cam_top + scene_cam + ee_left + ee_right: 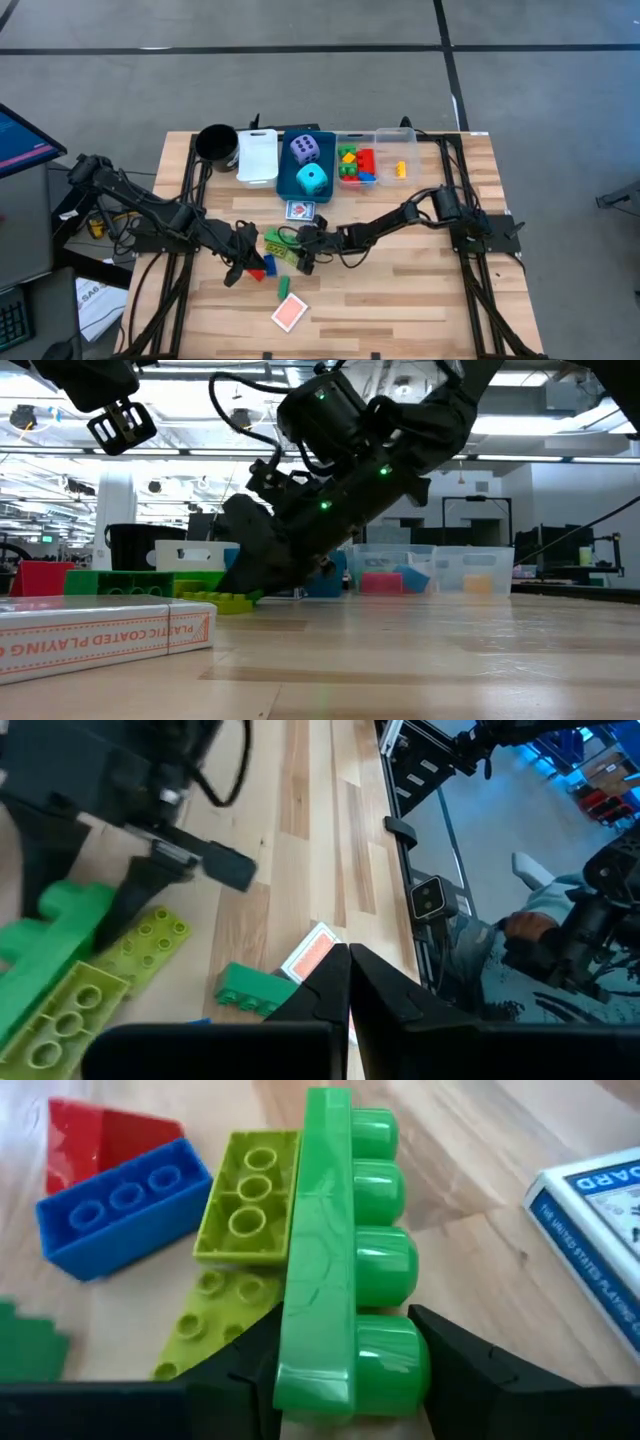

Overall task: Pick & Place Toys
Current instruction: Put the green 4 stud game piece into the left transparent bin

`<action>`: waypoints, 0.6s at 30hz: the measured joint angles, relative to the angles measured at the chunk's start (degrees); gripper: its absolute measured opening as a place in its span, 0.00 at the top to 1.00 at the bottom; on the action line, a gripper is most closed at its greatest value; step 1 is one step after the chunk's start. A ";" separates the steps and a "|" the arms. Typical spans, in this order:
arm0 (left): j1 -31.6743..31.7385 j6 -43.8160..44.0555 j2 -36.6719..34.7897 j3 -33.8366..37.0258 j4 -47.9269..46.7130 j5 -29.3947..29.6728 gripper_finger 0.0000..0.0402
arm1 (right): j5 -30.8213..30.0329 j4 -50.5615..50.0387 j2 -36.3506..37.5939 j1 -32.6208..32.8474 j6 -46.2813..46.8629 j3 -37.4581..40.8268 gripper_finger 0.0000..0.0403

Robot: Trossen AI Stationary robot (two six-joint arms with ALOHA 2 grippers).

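Right hand (345, 1380) is closed around a long bright-green brick (345, 1250), whose near studded end is pinched between the two dark fingers; in the high view this hand (303, 256) is seen at the centre of the frame, low over the pale wooden counter (420, 300). Just beside the held brick lie a lime-green brick (245, 1205), a thinner lime plate (205, 1325), a blue brick (120, 1205) and a red piece (95, 1135). A boxed deck of cards (600, 1230) is seen at the right edge of the right wrist view.

Left hand (236, 268) is placed just left of centre in the high view, near the brick pile, with its fingers (325, 985) pressed together and nothing between them. A small dark-green brick (250, 988) and a red-backed card (312, 950) lie beyond them.

Along the upper edge of the counter a black cup (215, 142), a white bin (258, 155), a blue bin (322, 195) with a purple die (306, 150) and a cyan die (313, 180), and a clear bin (395, 140) holding sorted bricks are lined up. A red card (289, 313) is seen at lower centre. A grey floor surrounds the counter; a ceiling-lit workshop is seen behind in the low view.
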State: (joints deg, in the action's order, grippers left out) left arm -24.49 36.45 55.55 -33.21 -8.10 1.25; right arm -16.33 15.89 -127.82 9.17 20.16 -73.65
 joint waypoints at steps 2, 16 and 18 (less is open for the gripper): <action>0.00 0.00 0.00 0.00 -0.01 0.00 1.00 | -0.44 -1.75 1.43 0.47 -0.58 0.12 0.59; 0.02 0.00 0.00 0.00 0.04 0.00 1.00 | -22.63 -21.20 17.95 5.47 -5.16 -0.02 0.59; 0.02 0.00 0.00 0.00 -0.02 0.02 1.00 | -27.89 -25.85 21.11 6.26 -3.77 -0.06 0.59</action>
State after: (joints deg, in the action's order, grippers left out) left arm -24.47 36.45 55.55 -33.21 -8.11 1.28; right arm -44.23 -9.96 -106.70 15.43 16.39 -73.71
